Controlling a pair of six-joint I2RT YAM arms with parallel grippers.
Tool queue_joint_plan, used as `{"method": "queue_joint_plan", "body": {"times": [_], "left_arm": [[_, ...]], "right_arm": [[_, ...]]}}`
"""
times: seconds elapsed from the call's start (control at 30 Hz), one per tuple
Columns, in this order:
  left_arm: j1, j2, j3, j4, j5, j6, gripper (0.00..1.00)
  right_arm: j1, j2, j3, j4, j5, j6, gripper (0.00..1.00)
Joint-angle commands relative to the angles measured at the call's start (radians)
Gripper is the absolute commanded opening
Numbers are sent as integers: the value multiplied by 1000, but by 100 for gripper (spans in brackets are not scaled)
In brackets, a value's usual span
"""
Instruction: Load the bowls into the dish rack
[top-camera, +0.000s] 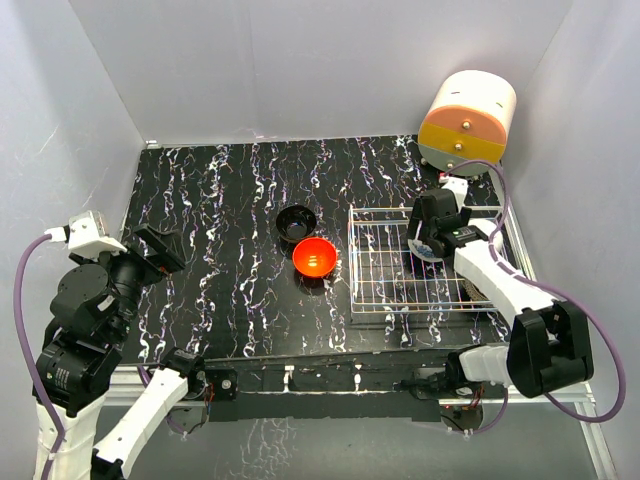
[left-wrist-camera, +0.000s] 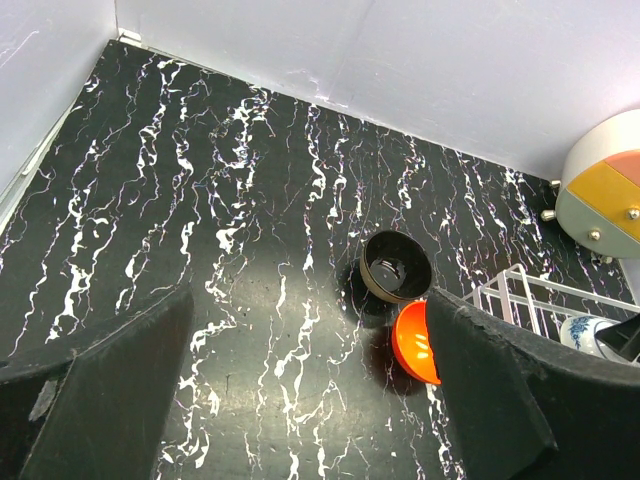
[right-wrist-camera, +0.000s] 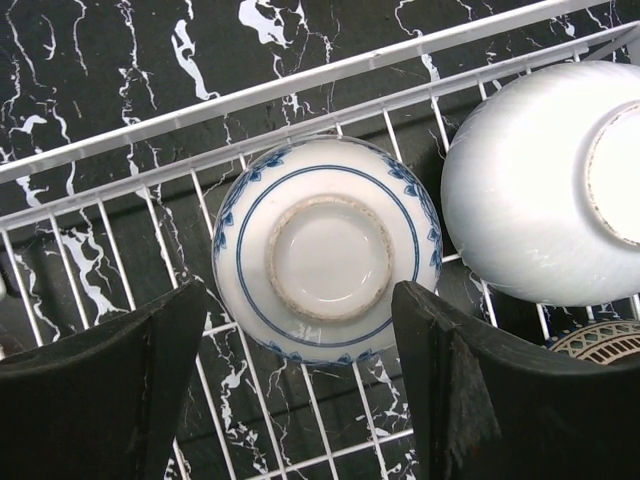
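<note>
While my right gripper (right-wrist-camera: 300, 300) is hanging wide open over the upturned blue-and-white bowl (right-wrist-camera: 328, 250) in the dish rack (top-camera: 380, 290), beside the white bowl (right-wrist-camera: 530, 190), the red-orange bowl (top-camera: 314, 257) and the black bowl (top-camera: 296, 222) are waiting on the table (top-camera: 220, 200).

In the top view the right arm (top-camera: 480, 262) covers nearly all of the blue-and-white bowl (top-camera: 424, 250) in the dish rack (top-camera: 385, 280), and anything else beneath the arm is hidden. From the left wrist, a dark finger (left-wrist-camera: 500, 390) hides part of the red-orange bowl (left-wrist-camera: 412, 340), and the picture's edge cuts off the round cabinet (left-wrist-camera: 605, 195). From the right wrist, the white bowl (right-wrist-camera: 530, 190) runs off the edge (a patterned sliver (right-wrist-camera: 600, 342) below it is too slight to name).
</note>
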Motion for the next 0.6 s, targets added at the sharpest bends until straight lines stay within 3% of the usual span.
{"method": "queue_joint_plan", "body": {"times": [0.0,0.2,0.4,0.57], "left_arm": [[-3,7,7,0,0,9,97],[-3,12,-1,5,-1,4,97],[-4,18,18,6,-5,2,97],[-3,24,55,-11,-9,4,97]], "right_arm": [[-5,-95,33,27,-22,-19,78],[70,-191,155,-86,-155,-35,79],[387,-132,306,-127,-153,-44,79],[627,57,465,-112,-134,-93,79]]}}
